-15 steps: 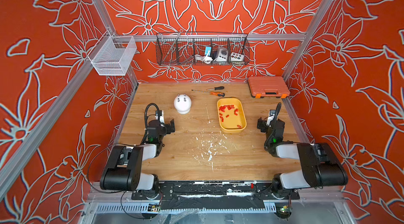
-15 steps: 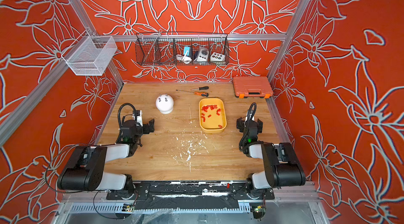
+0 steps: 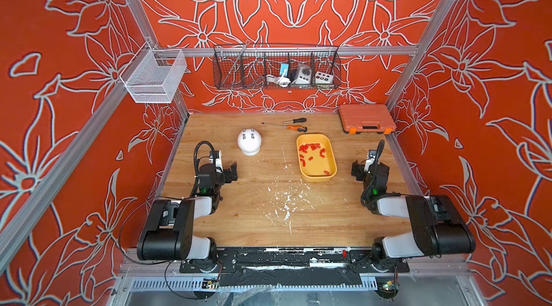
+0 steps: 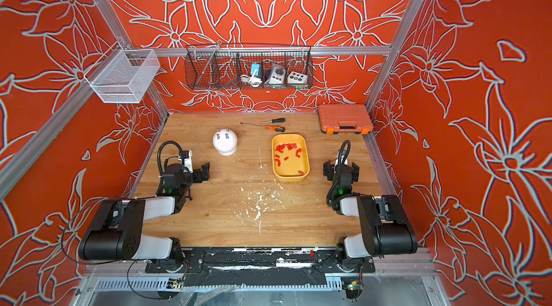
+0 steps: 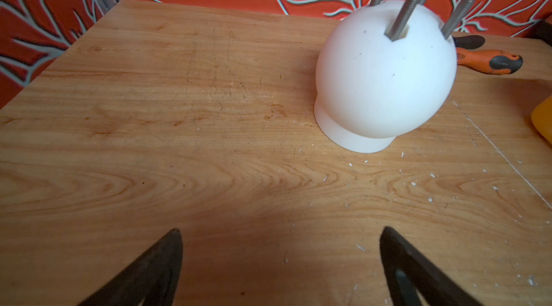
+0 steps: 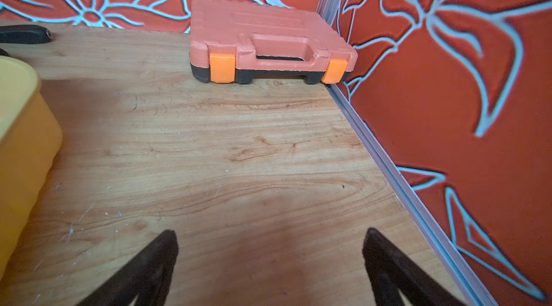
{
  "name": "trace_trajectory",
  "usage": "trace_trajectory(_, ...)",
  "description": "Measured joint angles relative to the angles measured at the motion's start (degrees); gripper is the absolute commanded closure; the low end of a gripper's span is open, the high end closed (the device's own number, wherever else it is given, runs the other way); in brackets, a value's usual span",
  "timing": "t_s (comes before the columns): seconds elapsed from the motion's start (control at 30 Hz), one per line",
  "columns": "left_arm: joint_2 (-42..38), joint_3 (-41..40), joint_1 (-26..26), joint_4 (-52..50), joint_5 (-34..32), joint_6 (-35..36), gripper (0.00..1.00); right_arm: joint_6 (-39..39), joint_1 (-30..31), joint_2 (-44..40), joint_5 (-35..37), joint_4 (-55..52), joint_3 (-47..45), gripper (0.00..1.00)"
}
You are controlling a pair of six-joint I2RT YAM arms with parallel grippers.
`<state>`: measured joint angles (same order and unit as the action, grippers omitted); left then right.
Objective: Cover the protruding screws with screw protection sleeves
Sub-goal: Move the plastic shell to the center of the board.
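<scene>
Sleeves (image 3: 310,147): tiny red caps, light, likely slippery; pinch one across its sides. Loose in tray (image 3: 318,176) just beside right pincer (image 6: 270,234). Screws (image 5: 403,16): four, stiff, bare, atop dome (image 5: 385,86) ahead of left pincer (image 5: 280,234). Both pincers gape wide, empty. Open desk (image 3: 268,220) between them; walls close on outer sides.

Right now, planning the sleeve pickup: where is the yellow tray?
In both top views the yellow tray lies right of the table centre, between the white dome and the right pincer, nearer the robot than the orange-handled screwdriver.
</scene>
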<state>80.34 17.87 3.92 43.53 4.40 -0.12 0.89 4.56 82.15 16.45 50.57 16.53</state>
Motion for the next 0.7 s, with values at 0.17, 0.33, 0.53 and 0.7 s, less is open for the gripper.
trace_trajectory(0.17,0.0,0.0,0.0,-0.2,0.0,0.0,0.0,0.0,0.0,-0.1,0.0,-1.5,0.0,0.02)
trace_trajectory(0.33,0.0,0.0,-0.2,-0.5,-0.4,0.0,0.0,0.0,0.0,-0.1,0.0,-1.9,0.0,0.02)
trace_trajectory(0.53,-9.0,3.6,-3.6,-14.6,-9.2,-2.9,0.0,-2.2,4.1,-7.2,3.1,-6.8,0.1,0.02)
trace_trajectory(0.7,-30.2,5.3,-5.6,-17.7,-11.1,-13.7,0.0,16.6,8.6,-33.3,9.1,-25.7,7.6,0.02)
